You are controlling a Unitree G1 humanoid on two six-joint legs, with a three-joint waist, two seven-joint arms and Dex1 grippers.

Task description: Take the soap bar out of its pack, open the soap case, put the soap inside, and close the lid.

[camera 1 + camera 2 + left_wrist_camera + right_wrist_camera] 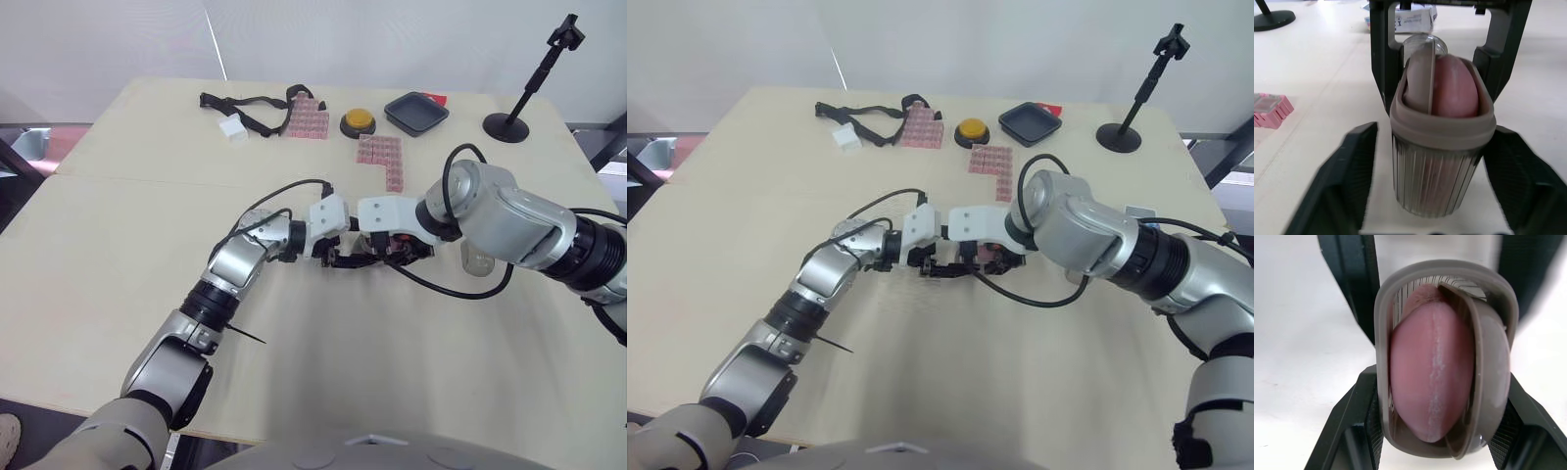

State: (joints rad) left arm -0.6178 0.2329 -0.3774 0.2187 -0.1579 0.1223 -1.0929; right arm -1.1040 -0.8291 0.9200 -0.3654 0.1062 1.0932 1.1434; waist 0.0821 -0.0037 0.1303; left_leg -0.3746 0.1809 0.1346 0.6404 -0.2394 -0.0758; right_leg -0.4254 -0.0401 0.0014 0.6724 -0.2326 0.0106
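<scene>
Pink soap (1425, 377) in ribbed case (1437, 186), lid (1491, 367) ajar; R pincer (1440, 396) grips it, L pincer (1436, 147) wide.

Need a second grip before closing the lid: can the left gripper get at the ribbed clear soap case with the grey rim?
Probably yes. The left gripper stands open with a finger either side of the soap case; the right gripper grips it from the opposite side.
</scene>
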